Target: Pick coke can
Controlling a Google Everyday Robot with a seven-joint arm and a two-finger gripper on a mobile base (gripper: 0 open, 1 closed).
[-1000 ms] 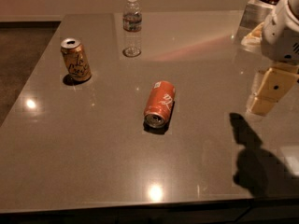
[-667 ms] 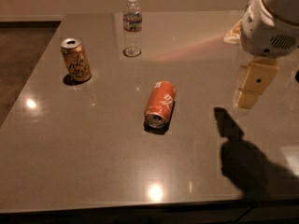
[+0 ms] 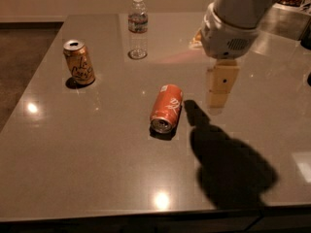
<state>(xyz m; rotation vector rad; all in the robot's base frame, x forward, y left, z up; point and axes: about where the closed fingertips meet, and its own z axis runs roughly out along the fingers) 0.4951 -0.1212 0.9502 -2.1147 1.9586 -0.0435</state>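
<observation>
Coke can (image 3: 166,108) lies on its side near mid-worktop, silver end w/ opening facing the camera and base pointing away. It is in the same spot as 1 s ago.

Camera view, what changed: the gripper (image 3: 218,92) has swung in from the right edge and now hangs above the worktop (image 3: 97,144), just right of the can and not touching it. Its shadow (image 3: 228,164) has slid over too, tip now almost at the can's side. The gripper is fully open. Judgement: approach phase, nothing picked yet. It prob. needs a bit more leftward travel, then a descent.

Materials/shapes:
- Coke can: thin aluminium cylinder, red-orange w/ white script. Smooth, and likely to roll sideways if nudged.
- Yellow-gold can (image 3: 78,62): upright at far left, well apart.
- Water bottle (image 3: 138,25): clear plastic, white cap, upright at the back.
- Worktop: grey, polished, w/ bright light glints.
- Gripper: pale, blocky, hard plastic look, under a rounded white wrist housing (image 3: 228,33).
</observation>
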